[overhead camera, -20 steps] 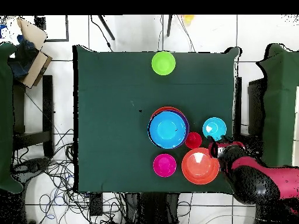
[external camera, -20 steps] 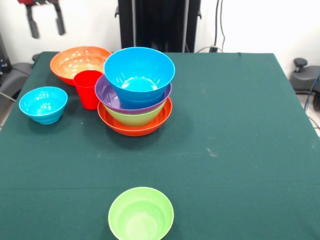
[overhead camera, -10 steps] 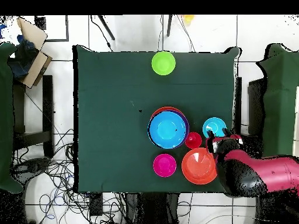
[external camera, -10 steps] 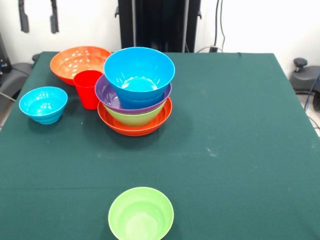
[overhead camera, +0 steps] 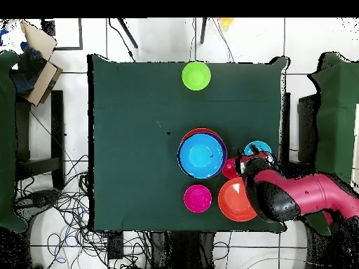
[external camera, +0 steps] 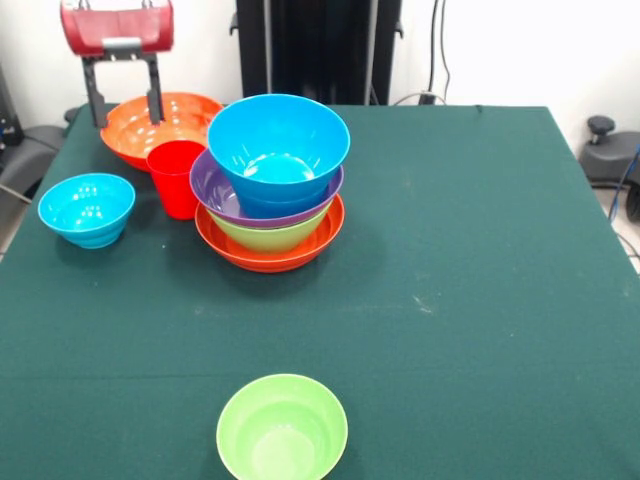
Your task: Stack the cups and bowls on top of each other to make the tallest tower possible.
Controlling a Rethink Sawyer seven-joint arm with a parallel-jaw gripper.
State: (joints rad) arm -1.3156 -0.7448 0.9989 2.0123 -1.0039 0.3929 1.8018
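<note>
**Hand hanging open above the cup's corner**

The hand (external camera: 125,105) is hanging empty, its two fingers spread, near the red cup and the small blue bowl. The red cup (external camera: 176,177) is standing upright on the tabletop (external camera: 460,280) just in front of the loose orange bowl, beside the tower (external camera: 270,185), slightly farther from me than the hand.

A robotics lab. A bench (overhead camera: 140,140) draped in dark green cloth stands on a white tiled floor (overhead camera: 70,140), with loose black cables (overhead camera: 63,210) tangled beside it, a cardboard box (overhead camera: 38,59) nearby, and plain white walls (external camera: 500,50) behind.
</note>
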